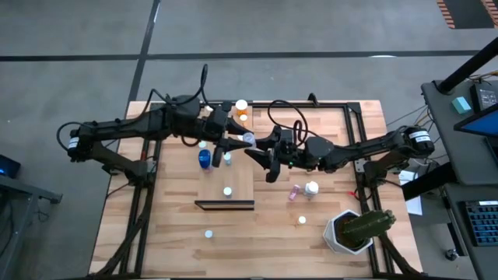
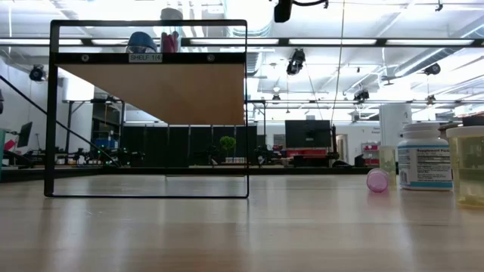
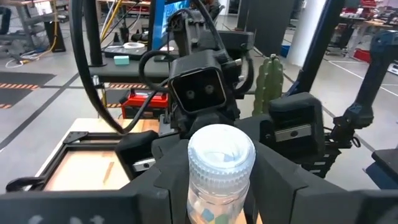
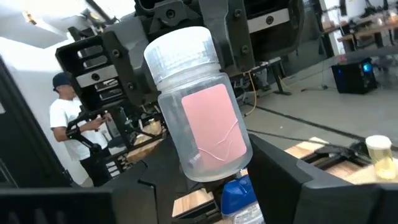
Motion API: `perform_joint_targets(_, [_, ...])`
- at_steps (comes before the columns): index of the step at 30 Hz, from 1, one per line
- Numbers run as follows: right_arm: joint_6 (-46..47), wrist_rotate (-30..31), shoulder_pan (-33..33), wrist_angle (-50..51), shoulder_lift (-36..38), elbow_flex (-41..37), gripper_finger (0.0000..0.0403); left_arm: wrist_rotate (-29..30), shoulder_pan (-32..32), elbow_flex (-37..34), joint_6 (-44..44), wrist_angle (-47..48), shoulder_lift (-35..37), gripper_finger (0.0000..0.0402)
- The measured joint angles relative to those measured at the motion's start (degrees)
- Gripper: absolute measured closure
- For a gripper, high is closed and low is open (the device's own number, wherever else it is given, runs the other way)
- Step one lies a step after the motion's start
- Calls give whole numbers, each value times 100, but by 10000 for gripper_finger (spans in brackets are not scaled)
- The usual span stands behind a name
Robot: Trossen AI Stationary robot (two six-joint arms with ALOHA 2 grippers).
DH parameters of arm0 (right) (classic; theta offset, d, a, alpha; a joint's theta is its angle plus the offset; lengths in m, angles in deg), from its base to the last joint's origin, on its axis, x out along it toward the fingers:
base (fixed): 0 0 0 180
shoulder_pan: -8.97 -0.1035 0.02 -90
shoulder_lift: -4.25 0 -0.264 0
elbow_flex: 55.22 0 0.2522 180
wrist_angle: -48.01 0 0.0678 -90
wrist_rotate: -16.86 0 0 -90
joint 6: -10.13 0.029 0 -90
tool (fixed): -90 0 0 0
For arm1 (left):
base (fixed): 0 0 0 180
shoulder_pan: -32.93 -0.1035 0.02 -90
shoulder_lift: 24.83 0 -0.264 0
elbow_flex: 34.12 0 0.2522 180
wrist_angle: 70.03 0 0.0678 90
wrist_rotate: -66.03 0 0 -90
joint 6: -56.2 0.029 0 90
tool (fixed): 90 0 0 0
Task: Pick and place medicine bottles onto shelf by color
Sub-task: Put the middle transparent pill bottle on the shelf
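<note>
One clear bottle (image 1: 247, 138) (image 3: 221, 168) (image 4: 202, 124) with a white ribbed cap and a pink label hangs in the air above the far right part of the shelf (image 1: 237, 183), between the two arms. We see the left gripper (image 1: 237, 142) holding it, its fingers (image 3: 155, 186) clamped on the bottle's sides. The right gripper (image 1: 263, 163) faces it from the right with its fingers (image 4: 292, 180) spread apart on either side of the bottle, and we cannot tell whether they touch it.

On the shelf below stand a fat blue bottle (image 1: 204, 158) (image 4: 239, 199), a small bottle (image 1: 227, 159) just right of it, and another white-capped one (image 1: 227, 190) nearer the dark front edge. Two orange bottles (image 1: 242, 110) stand on the far end of the shelf.

To the right of the shelf a pink bottle (image 1: 294, 192) (image 2: 376, 180) lies on its side beside an upright white bottle (image 1: 311, 187) (image 2: 423, 155). Two more white-capped bottles stand apart on the near part of the surface, one right (image 1: 302, 221) and one left (image 1: 208, 232).

A white pot with a green cactus (image 1: 354, 229) sits at the near right corner. In the room beyond, we see a person (image 4: 68, 124) in a white shirt and a dark cap.
</note>
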Motion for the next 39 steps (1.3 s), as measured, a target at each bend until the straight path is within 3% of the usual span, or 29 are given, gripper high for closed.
perform_joint_targets(6, [327, 142, 29, 310, 38, 0, 182, 247, -2, -34, 139, 340, 148, 285])
perform_joint_targets(13, [384, 445, 36, 958, 404, -4, 139, 922, -436, -255, 601, 1652, 895, 285])
perform_joint_targets(18, [377, 594, 36, 1406, 511, -4, 133, 1733, -835, -1241, 335, 1706, 1489, 285])
perform_joint_targets(24, [294, 695, 40, 1678, 498, -4, 137, 2438, -961, -2764, -16, 573, 1947, 285])
perform_joint_targets(31, [294, 690, 36, 1738, 287, -11, 138, 2311, -1284, -3561, 54, 53, 2162, 285])
perform_joint_targets(37, [448, 682, 36, 1737, 153, -11, 138, 1010, -1832, -3341, 695, 102, 2558, 285])
perform_joint_targets(39, [499, 678, 36, 1737, 117, -11, 138, 248, -2158, -3291, 1038, 92, 2657, 285])
